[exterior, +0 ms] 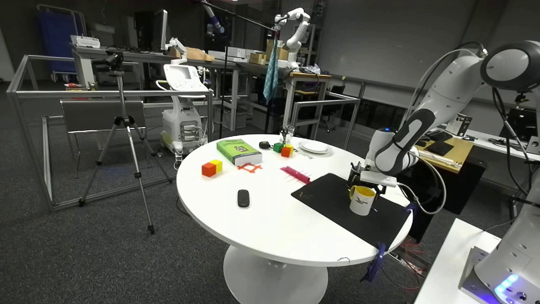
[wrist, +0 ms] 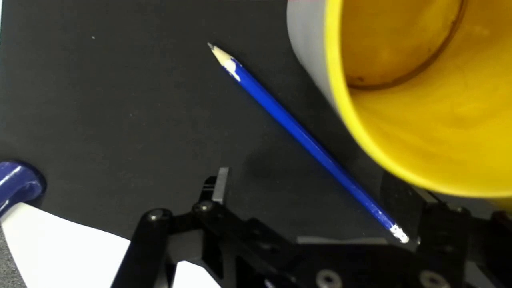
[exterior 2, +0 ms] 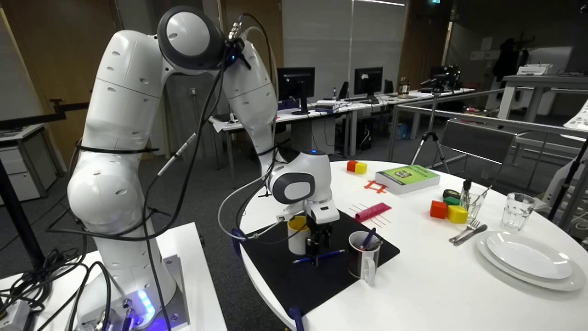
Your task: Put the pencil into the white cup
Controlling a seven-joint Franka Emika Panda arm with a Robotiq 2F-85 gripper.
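Note:
The blue pencil (wrist: 304, 138) lies on the black mat, its sharpened tip at the upper left and its white end near the gripper in the wrist view. It also shows in an exterior view (exterior 2: 333, 253). The white cup (exterior: 361, 205) has a yellow inside and stands upright beside the pencil; it shows in an exterior view (exterior 2: 297, 241) and at the right of the wrist view (wrist: 452, 132), where its inside looks empty. My gripper (wrist: 325, 190) is open and points down over the pencil's white end, fingers apart. The cup's rim partly covers the right finger. In an exterior view the gripper (exterior 2: 318, 255) is next to the cup.
A grey mug (exterior 2: 363, 262) holding pens stands near the gripper on the mat's edge. A blue clamp (wrist: 18, 186) grips the table edge. A pink piece (exterior 2: 373, 212), colored blocks (exterior 2: 444, 211), a green book (exterior 2: 407, 178) and plates (exterior 2: 528, 257) are farther out.

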